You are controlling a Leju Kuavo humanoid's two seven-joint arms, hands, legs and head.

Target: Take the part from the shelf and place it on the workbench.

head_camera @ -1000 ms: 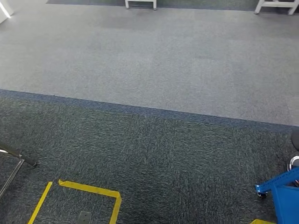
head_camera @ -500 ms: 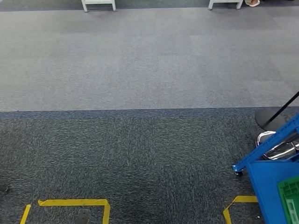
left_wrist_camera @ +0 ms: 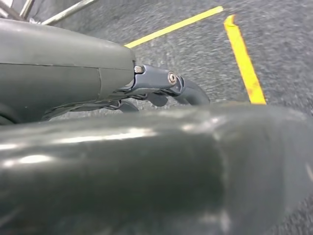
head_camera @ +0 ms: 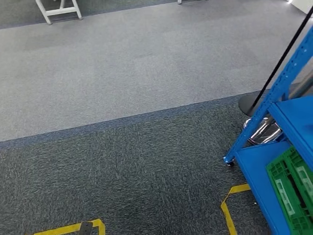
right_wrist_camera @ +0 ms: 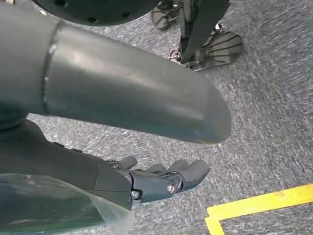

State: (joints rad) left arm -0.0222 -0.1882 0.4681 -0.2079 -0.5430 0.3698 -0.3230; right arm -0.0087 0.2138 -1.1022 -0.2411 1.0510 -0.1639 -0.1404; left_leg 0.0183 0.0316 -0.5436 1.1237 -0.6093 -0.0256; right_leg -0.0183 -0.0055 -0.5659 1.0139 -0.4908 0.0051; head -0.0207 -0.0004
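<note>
A blue metal shelf (head_camera: 282, 83) stands at the right edge of the head view, with a green plastic crate (head_camera: 293, 188) on its lower board (head_camera: 256, 174). I cannot make out the part itself. My left hand (left_wrist_camera: 166, 90) hangs over the carpet in the left wrist view, fingers stretched out and holding nothing. In the right wrist view my right hand (right_wrist_camera: 162, 178) also hangs down, fingers extended and apart, with nothing in it.
Dark carpet lies ahead, with lighter grey carpet beyond it. Yellow tape marks (head_camera: 229, 205) run on the floor beside the shelf, and more tape (head_camera: 70, 228) lies at lower left. A black stand base (head_camera: 251, 104) and chrome tubing (head_camera: 264, 131) sit behind the shelf. White furniture legs (head_camera: 59, 11) stand far left.
The whole view has swung to the right: the camera moved. The blue shelf and green crate have come further into the picture, and the yellow tape square has slid left.
</note>
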